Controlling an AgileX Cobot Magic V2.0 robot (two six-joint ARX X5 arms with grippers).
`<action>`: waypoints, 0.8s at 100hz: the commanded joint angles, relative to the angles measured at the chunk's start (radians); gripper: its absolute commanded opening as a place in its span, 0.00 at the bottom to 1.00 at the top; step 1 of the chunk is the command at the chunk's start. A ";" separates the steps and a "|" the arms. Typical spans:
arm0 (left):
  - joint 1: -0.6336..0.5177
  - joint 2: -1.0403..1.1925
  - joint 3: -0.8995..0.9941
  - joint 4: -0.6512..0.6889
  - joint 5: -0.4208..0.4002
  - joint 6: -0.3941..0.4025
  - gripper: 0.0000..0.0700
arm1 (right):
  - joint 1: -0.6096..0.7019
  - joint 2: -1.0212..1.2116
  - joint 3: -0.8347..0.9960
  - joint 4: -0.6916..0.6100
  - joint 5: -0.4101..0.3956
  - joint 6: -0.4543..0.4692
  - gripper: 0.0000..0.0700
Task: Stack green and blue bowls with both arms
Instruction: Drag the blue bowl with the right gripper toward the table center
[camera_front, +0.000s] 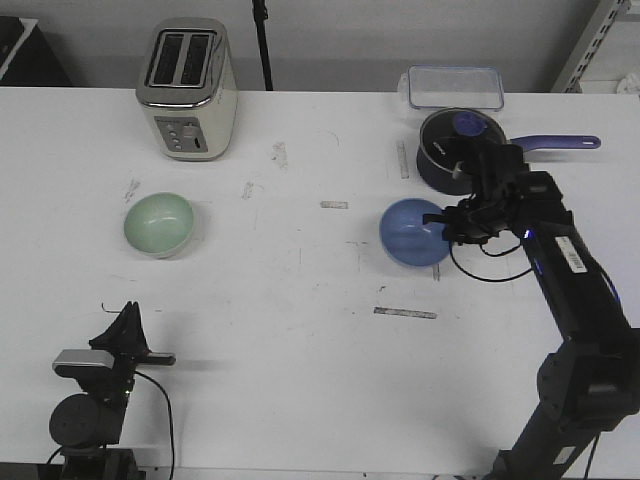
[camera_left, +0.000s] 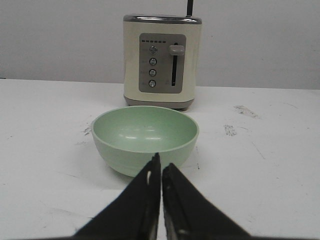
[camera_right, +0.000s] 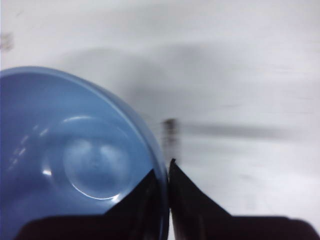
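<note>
Our right gripper (camera_right: 168, 172) pinches the blue bowl's (camera_front: 412, 232) rim at its 3 o'clock edge, one finger inside, one outside, right of table (camera_front: 300, 280) centre, just below the saucepan (camera_front: 460, 148). Our left gripper (camera_left: 161, 167) sits with fingers pressed together, holding nothing, near the table's front left edge. The green bowl (camera_front: 158, 223) rests at its 12 o'clock, apart, upright, the toaster (camera_front: 188, 88) beyond it.

Green bowl (camera_front: 159, 223) and blue bowl (camera_front: 413, 231) upright, well apart.
</note>
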 joint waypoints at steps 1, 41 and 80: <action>0.000 -0.002 -0.022 0.012 -0.003 0.011 0.00 | 0.046 0.010 0.023 0.010 -0.004 0.016 0.00; 0.000 -0.002 -0.022 0.013 -0.003 0.011 0.00 | 0.323 0.042 0.023 0.092 -0.005 0.084 0.00; 0.000 -0.002 -0.022 0.012 -0.003 0.011 0.00 | 0.408 0.121 0.023 0.165 -0.004 0.157 0.00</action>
